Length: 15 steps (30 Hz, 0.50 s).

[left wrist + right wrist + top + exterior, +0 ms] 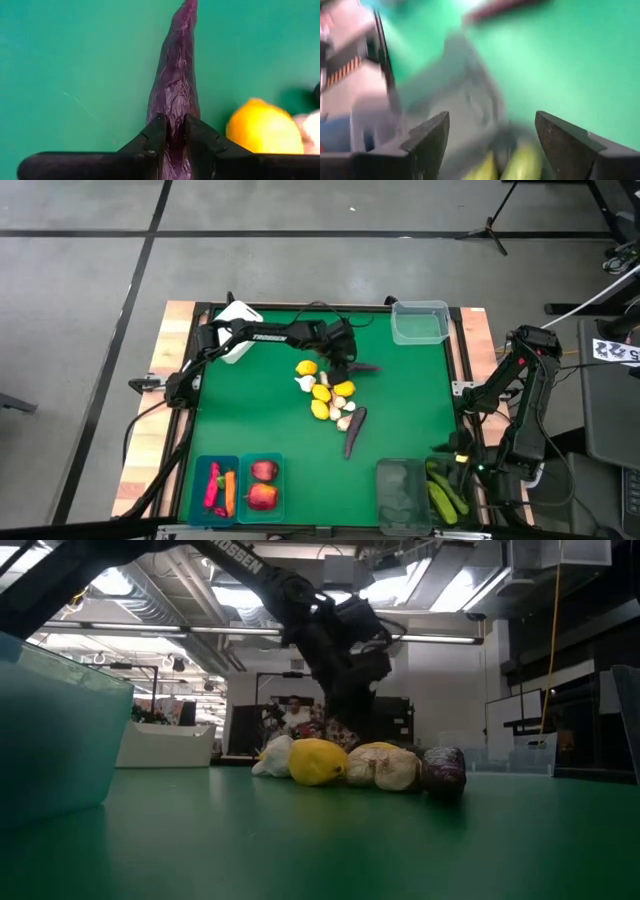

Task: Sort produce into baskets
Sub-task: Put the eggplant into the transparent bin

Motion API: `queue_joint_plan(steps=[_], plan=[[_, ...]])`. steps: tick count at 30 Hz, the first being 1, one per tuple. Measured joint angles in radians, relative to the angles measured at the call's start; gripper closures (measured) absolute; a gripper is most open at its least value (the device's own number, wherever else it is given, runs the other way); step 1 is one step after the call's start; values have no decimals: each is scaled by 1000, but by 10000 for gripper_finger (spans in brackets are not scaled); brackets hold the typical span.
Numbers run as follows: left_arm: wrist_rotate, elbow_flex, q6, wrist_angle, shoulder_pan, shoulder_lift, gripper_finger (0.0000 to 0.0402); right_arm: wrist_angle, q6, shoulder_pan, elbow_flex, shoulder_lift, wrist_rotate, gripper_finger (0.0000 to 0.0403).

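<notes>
Left gripper [173, 131] is clamped on a purple eggplant [176, 80]; both fingers [155, 136] pinch its thick end, and its tapered end runs straight out ahead of the jaws. In the high view the gripper [345, 366] sits over the middle of the green mat [420, 395], at the far edge of the produce pile, with the eggplant [364, 367] pointing right. A lemon [262, 127] lies just beside the gripped end.

Pile: lemons [321, 392] and white garlic [343, 418] are clustered at centre; a second eggplant [353, 430] lies at the pile's near-right edge. The low view shows a lemon [317, 760], garlic [385, 766] and an eggplant [444, 769] in a row on the mat, with the left arm above them.

Right gripper [492, 135] has its jaws wide apart with nothing between them. It hangs at the near-right corner over the cucumbers [447, 490], beside the dark-tinted bin [402, 490].

Other bins: two teal bins [238, 485] near left, holding peppers and a carrot [220, 490] and apples [263, 485]; clear tub [420, 322] far right; white box [236, 328] far left.
</notes>
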<state>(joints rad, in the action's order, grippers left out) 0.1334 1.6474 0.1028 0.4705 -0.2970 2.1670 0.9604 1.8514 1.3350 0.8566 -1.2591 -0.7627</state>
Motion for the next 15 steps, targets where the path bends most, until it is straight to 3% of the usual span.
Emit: queue_joint_plan(steps=[4, 9, 15], plan=[[2, 54, -13, -6, 4, 0, 359, 110, 0, -13, 0, 0, -253, 109], [6, 107, -71, -14, 9, -16, 361, 185, -4, -104, 0, 0, -493, 109], [21, 110, -82, -95, 8, -132, 367, 195, -74, -221, 0, 0, -761, 109]])
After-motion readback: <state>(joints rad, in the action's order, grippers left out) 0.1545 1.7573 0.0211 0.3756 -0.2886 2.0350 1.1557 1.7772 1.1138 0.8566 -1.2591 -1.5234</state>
